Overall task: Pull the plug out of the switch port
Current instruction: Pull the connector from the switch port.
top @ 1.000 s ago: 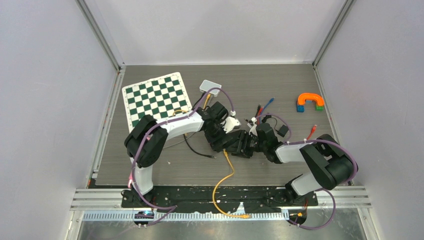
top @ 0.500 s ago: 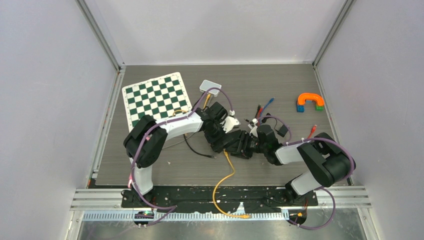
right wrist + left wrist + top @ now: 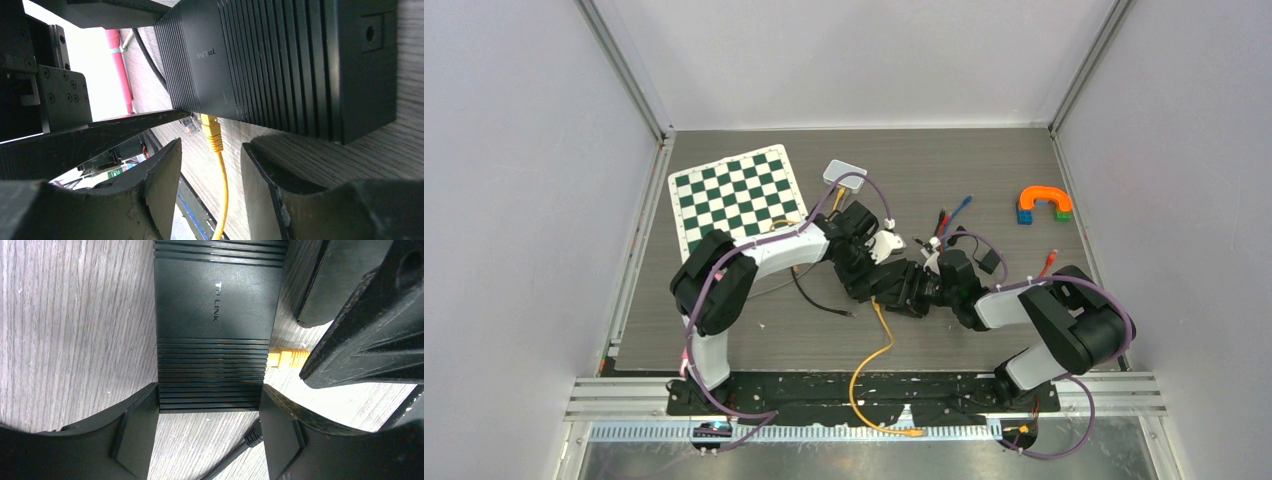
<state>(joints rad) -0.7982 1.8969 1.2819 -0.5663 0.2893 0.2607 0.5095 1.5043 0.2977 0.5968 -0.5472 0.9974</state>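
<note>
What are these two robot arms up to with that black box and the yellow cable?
They are trying to unplug a network switch. The left gripper clamps the black switch body from both sides, which should hold it steady. The right gripper has its jaws open astride the yellow plug and its cable, not yet squeezing. The plug is still seated in the switch, so the pull has not happened.

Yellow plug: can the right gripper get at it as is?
Probably yes. The yellow plug in the switch sits just ahead of the open right gripper, its cable between the fingers; nothing blocks it.
</note>
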